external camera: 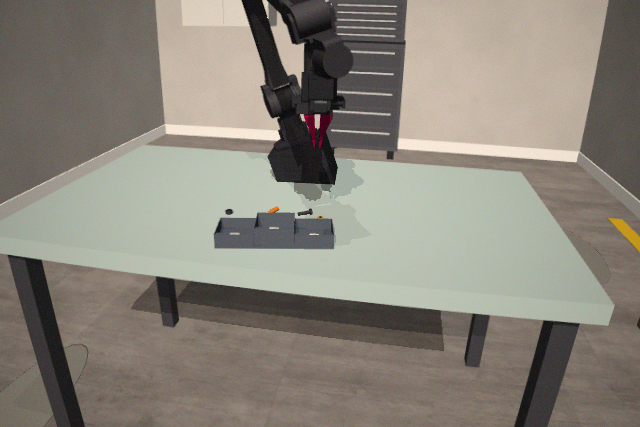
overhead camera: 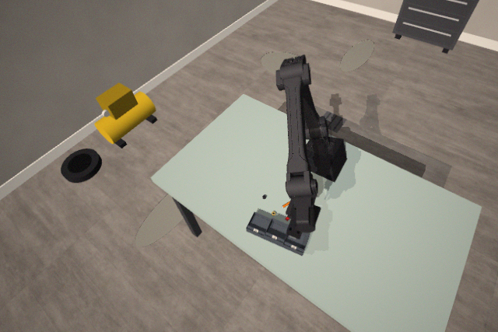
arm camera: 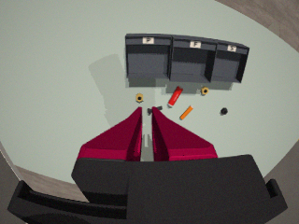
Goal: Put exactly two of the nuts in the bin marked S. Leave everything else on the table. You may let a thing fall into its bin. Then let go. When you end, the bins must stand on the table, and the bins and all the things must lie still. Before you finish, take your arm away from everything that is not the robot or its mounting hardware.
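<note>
A brass nut (arm camera: 139, 98) (external camera: 320, 217) lies below bin P in the wrist view. Another brass nut (arm camera: 205, 91) (overhead camera: 274, 213) lies close to bins F and S. A small black round piece (arm camera: 223, 111) (overhead camera: 264, 196) (external camera: 229, 211) lies beyond it; I cannot tell whether it is a nut. Bin S (arm camera: 244, 65) (external camera: 234, 242) stands at the right end of the bin row in the wrist view; nothing shows inside it. My gripper (arm camera: 147, 113) (external camera: 317, 146) is shut to a narrow gap with nothing between its fingers. It hangs high above the table; the arm hides it in the top view.
Bins P (arm camera: 148, 63) and F (arm camera: 191, 61) stand joined beside bin S, and nothing shows in them. A red cylinder (arm camera: 176, 96), an orange piece (arm camera: 186, 112) (external camera: 273, 209) (overhead camera: 285, 204) and a dark bolt (external camera: 305, 212) lie on the table among the nuts.
</note>
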Robot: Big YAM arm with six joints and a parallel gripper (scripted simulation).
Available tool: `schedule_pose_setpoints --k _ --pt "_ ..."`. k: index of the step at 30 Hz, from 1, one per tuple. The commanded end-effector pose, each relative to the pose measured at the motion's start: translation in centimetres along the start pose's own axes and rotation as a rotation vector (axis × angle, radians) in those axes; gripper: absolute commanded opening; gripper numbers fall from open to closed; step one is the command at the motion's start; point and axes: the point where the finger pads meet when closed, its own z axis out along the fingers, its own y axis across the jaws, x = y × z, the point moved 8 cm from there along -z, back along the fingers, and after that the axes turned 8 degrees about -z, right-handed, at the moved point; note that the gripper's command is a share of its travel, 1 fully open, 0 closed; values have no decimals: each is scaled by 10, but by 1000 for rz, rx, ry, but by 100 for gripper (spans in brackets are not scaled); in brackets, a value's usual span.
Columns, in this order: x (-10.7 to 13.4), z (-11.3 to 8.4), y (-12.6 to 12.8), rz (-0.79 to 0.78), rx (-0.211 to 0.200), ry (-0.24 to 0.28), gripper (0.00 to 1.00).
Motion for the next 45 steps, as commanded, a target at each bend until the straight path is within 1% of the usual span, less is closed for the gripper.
schedule_pose_setpoints --k 1,27,28,39,41,42,45 --pt "-14 -28 -13 55 -15 -76 8" --pt "-18 -32 -17 47 -15 -86 8" --pt "1 -7 -11 9 -9 -48 30" --pt "52 66 14 -6 -8 -49 30" --pt "52 66 14 -6 -8 -49 30" --pt "57 74 16 -9 -7 -47 30" --pt "73 105 27 -25 -2 -18 30"
